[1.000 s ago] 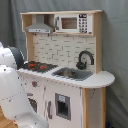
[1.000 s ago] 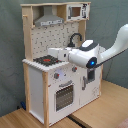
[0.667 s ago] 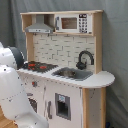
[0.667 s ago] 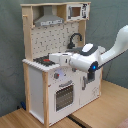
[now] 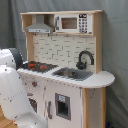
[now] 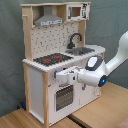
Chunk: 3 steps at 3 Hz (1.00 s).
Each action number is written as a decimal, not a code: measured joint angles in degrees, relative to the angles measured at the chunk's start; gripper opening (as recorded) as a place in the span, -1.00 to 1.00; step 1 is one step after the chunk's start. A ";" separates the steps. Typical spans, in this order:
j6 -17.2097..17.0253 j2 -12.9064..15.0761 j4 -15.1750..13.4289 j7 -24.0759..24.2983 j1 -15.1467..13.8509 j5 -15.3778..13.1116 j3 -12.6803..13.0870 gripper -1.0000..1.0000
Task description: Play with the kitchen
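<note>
The kitchen [image 5: 70, 92] is a white and light-wood toy unit, seen in both exterior views. It has a red-ringed black hob [image 6: 52, 59], a grey sink [image 6: 80, 51], a black tap [image 6: 75, 39], a dotted backboard [image 6: 52, 35] and a hood [image 6: 49, 20]. In the second exterior view my white arm [image 6: 112, 57] reaches in from the right. My gripper [image 6: 56, 77] is at the front panel just under the hob, above the oven door [image 6: 63, 97]. In the first exterior view the arm [image 5: 12, 95] fills the lower left and the gripper is hidden.
A toy microwave [image 5: 74, 23] sits on the top shelf beside the hood. The kitchen stands on a wooden floor [image 6: 100, 112], with a grey curtain [image 6: 107, 22] behind it.
In the second exterior view my gripper has come down from counter height to the front panel under the hob. The kitchen itself has not moved.
</note>
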 joint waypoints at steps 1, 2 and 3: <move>-1.78 -1.40 -4.47 2.59 -1.04 0.02 -0.08 1.00; -0.17 -4.10 -3.23 6.39 -3.69 0.62 0.05 1.00; 2.45 -7.28 0.78 6.47 -5.92 0.85 0.08 1.00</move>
